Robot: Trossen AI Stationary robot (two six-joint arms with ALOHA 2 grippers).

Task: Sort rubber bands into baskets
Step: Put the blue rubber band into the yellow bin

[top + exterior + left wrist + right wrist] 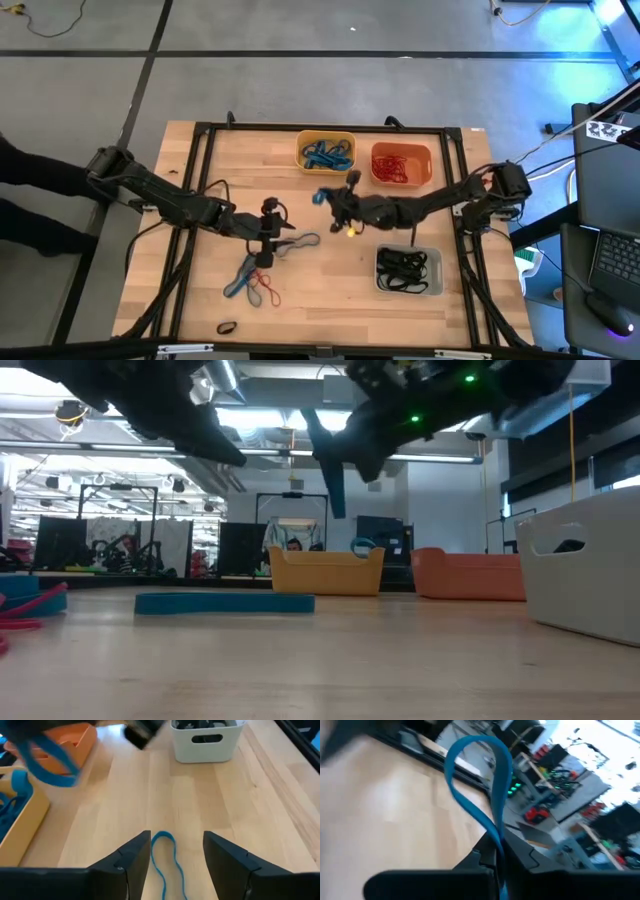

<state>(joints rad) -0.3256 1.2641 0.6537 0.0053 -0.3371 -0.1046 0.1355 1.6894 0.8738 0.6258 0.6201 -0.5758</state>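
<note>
My right gripper (335,200) is shut on a blue rubber band (480,780) above the table's middle, just in front of the yellow basket (326,150), which holds blue bands. My left gripper (175,842) stands open above another blue band (165,857), which lies flat on the wood with one end well below the fingers; nothing touches it. The orange basket (401,165) holds red bands. The pale grey basket (408,270) holds black ones. A loose heap of blue and red bands (252,282) lies near my left gripper (268,228). My right gripper pinches the blue band's two strands together (496,840) between its two fingers. The rest of the loop stands out beyond the fingertips. In the low view the band (330,485) hangs below the gripper, clear of the table.
A single black band (227,327) lies near the table's front edge at the left. A black frame (200,160) runs around the wooden top. Bare wood lies between the grey basket and the heap of bands.
</note>
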